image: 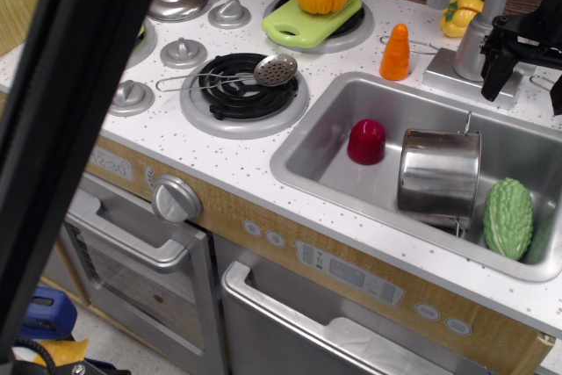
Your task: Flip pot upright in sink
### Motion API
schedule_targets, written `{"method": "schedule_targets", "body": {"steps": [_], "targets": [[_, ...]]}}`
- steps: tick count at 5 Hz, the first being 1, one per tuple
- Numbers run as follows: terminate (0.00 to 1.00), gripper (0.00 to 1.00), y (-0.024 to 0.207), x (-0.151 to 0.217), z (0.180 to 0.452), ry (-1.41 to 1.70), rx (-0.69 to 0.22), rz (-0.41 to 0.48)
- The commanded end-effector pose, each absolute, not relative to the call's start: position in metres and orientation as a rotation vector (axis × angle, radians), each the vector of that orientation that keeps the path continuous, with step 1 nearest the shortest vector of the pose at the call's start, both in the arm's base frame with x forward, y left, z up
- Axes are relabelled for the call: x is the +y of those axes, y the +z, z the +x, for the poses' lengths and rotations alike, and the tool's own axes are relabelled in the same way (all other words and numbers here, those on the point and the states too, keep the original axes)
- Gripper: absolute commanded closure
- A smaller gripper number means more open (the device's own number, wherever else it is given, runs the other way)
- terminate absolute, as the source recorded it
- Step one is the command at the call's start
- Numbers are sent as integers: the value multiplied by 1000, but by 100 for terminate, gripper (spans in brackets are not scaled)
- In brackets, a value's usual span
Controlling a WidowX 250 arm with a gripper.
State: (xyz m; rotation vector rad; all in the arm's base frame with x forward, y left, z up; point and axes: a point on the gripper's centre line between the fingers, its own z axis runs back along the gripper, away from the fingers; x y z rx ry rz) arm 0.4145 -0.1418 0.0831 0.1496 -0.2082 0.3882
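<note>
Your pot (437, 173) sits in the sink (303, 151), not yet upright as far as I can judge: it looks inverted or tipped, so the flip remains. Your gripper (518, 46) hangs near the faucet (479, 28), apart from the pot; I cannot tell how its fingers stand. A red cup (366, 141) and green gourd (507, 218) flank the pot closely and may obstruct.

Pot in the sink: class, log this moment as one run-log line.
pot: in sink, not upright | end effector: above counter by the faucet, apart from pot, holding nothing | flip: not done
</note>
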Motion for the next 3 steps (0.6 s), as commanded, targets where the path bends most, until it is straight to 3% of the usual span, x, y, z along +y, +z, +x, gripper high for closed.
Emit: {"method": "schedule_targets", "body": {"steps": [1,3], "targets": [[0,0,83,-142,415,388,-208,150],[0,0,89,-155,428,284,-168,393]]}}
